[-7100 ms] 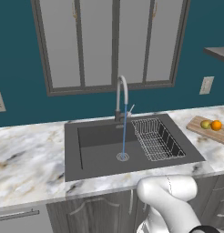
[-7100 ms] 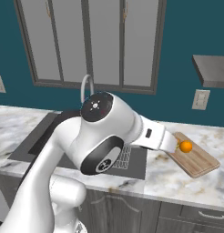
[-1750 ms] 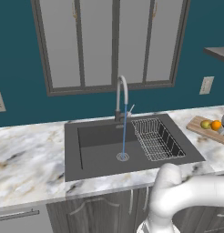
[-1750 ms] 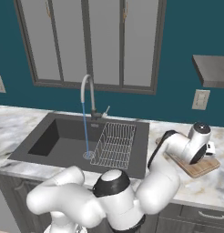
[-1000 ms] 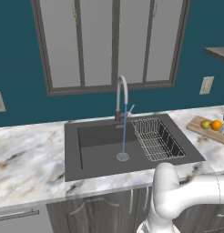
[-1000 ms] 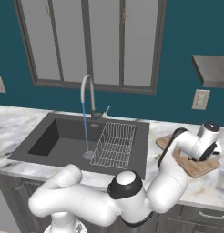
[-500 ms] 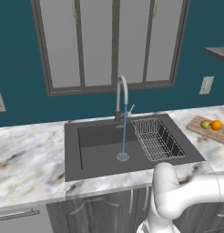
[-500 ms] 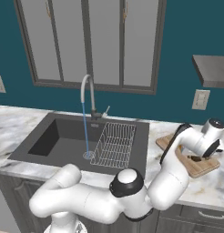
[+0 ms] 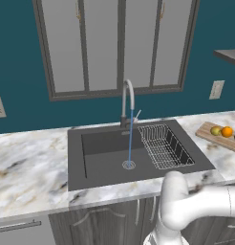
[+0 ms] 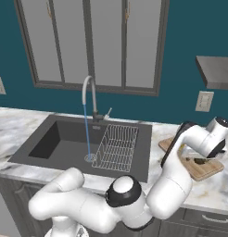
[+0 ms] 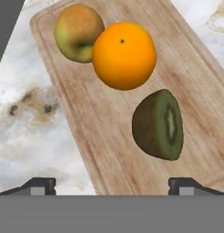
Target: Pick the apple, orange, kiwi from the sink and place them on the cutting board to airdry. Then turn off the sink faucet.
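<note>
The cutting board lies on the marble counter to the right of the sink, and all three fruits sit on it. In the hand view the orange is at the middle, touching the apple, with the kiwi just beside the orange, cut face showing. The gripper hangs over the board with its fingertips spread wide and nothing between them. Water runs from the sink faucet to the drain. A wire rack fills the sink's board-side end. Behind the sink, grey windows sit in a teal wall.
</note>
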